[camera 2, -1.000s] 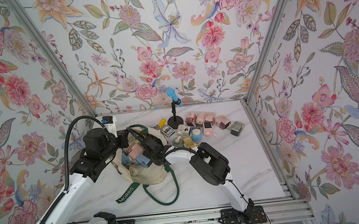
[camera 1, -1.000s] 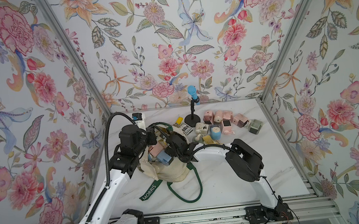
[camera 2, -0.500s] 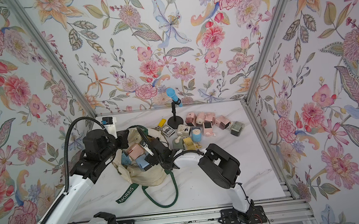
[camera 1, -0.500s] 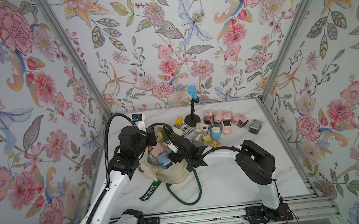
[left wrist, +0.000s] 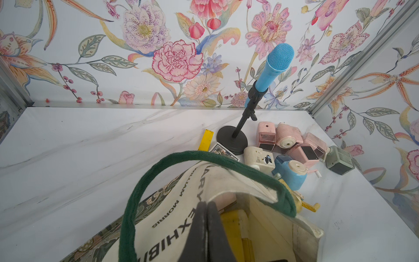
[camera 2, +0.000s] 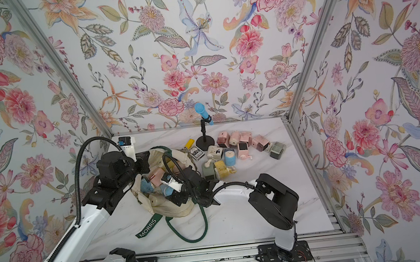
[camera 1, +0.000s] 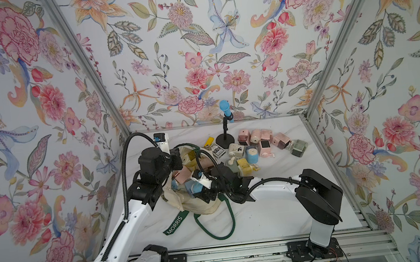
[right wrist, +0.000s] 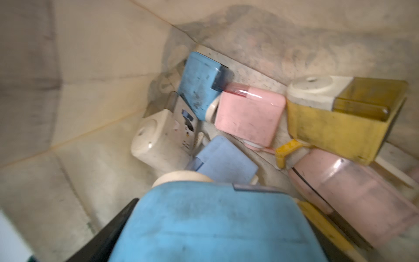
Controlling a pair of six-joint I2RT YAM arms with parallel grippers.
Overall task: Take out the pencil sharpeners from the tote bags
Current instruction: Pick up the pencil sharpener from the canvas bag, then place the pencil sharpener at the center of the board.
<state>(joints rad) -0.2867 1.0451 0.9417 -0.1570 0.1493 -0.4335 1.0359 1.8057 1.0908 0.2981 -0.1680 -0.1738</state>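
We see the left tool (left wrist: 206, 217) clenched on the rim of the tote (camera 1: 201, 207) and the right tool (camera 1: 196, 189) grasping a blue sharpener (right wrist: 215, 226) inside it.

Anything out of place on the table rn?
Three non-sharpeners sit by the sharpener pile at the back: a blue microphone, a flat yellow bar and a dark printed box. Nothing looks spilled or broken.

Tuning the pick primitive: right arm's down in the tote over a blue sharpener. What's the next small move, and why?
Probably raise the right gripper out of the tote with the blue sharpener. It sits clamped between the fingers in the right wrist view. The left gripper is shut on the tote bag's rim, holding the mouth open.
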